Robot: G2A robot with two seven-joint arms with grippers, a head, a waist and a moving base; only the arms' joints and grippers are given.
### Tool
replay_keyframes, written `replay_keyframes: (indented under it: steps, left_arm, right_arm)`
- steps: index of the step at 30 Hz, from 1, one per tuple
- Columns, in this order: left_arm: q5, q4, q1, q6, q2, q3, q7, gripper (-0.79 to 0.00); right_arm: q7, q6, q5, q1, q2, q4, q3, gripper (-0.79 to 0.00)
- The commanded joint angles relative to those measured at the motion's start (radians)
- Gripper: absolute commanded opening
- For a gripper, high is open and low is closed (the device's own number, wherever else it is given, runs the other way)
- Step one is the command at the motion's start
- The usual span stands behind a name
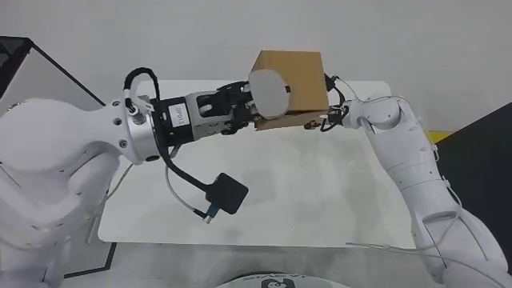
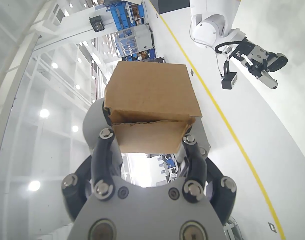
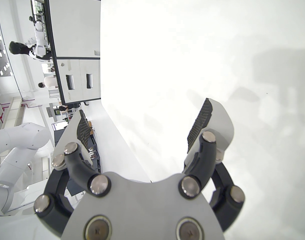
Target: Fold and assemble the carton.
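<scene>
Carton (image 1: 300,76) (image 2: 149,91): brown cardboard, squared into box shape, held raised at far edge of table (image 1: 320,200). One end not closed flat, gap showing between its flaps.
Left gripper (image 2: 148,136) (image 1: 269,104): fingers clamped on carton's body near that open end, one finger either side.
Right gripper (image 3: 144,116) (image 1: 254,108): fingers spread wide, nothing between them, white tabletop beneath. Apart from carton, on side opposite left gripper.
</scene>
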Motion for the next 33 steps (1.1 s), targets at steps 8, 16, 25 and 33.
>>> replay_keyframes:
  steps: [8, 16, 25, 33]
  left_arm:
    - [-0.316, 0.006, 0.134, -0.09, -0.004, -0.11, -0.165, -0.785]
    - [-0.736, 0.0, 0.235, -0.131, -0.019, -0.179, -0.467, -0.785]
    - [-0.757, 0.007, 0.223, -0.119, -0.02, -0.186, -0.488, -0.785]
    - [-1.135, 0.034, 0.335, 0.034, -0.029, -0.207, -0.755, -0.785]
  right_arm:
    - [0.0, 0.0, 0.0, 0.0, 0.0, 0.0, 0.0, 0.0]
    - [0.0, 0.0, 0.0, 0.0, 0.0, 0.0, 0.0, 0.0]
    - [0.0, 0.0, 0.0, 0.0, 0.0, 0.0, 0.0, 0.0]
    - [0.0, 0.0, 0.0, 0.0, 0.0, 0.0, 0.0, 0.0]
